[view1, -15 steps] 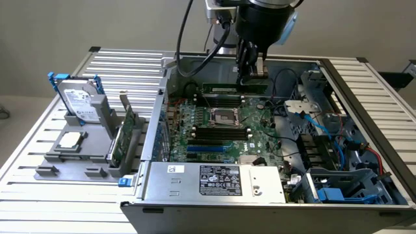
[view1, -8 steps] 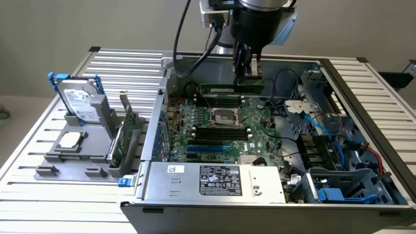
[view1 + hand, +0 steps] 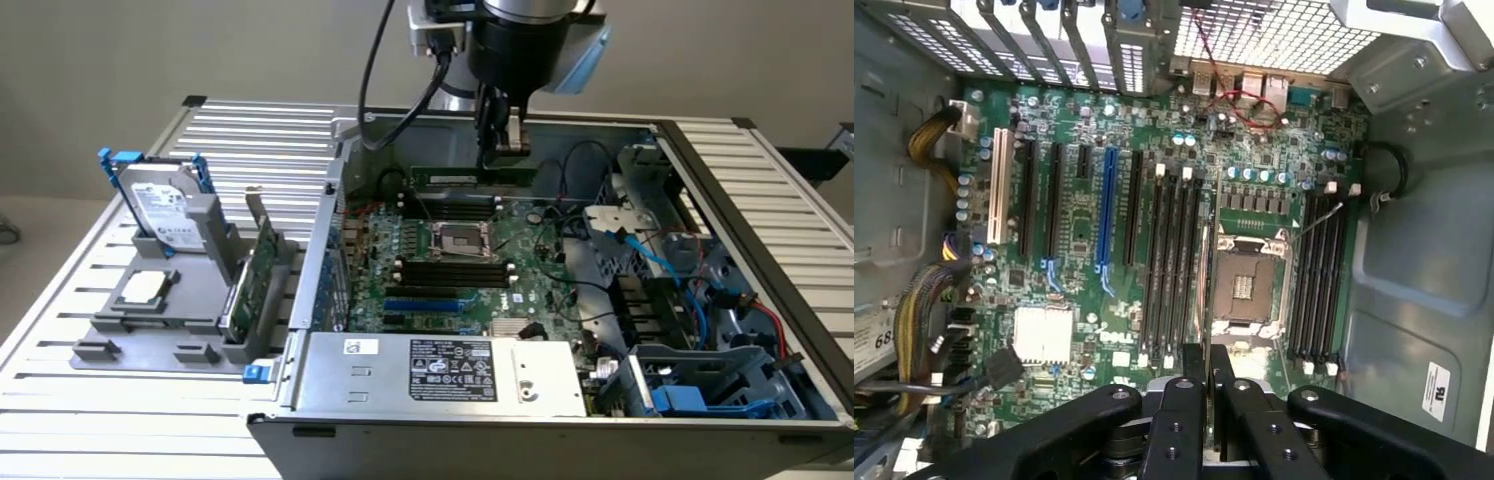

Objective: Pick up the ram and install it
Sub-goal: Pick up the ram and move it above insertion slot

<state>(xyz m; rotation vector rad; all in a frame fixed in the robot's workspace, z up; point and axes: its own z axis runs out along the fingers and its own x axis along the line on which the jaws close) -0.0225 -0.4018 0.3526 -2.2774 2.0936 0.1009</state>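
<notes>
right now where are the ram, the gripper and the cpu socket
ram (image 3: 447, 178), exterior view, on its green board
gripper (image 3: 505, 155), exterior view, between its fingertips
cpu socket (image 3: 1249, 285), wrist view, centre of the socket

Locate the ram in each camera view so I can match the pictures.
Exterior view: the ram hangs level in the gripper, above the far edge of the motherboard, just beyond the CPU socket.
Wrist view: the ram appears edge-on, as a thin strip running out from the gripper, close beside the CPU socket.
Shared landmark: the square, silver-framed CPU socket.
</notes>
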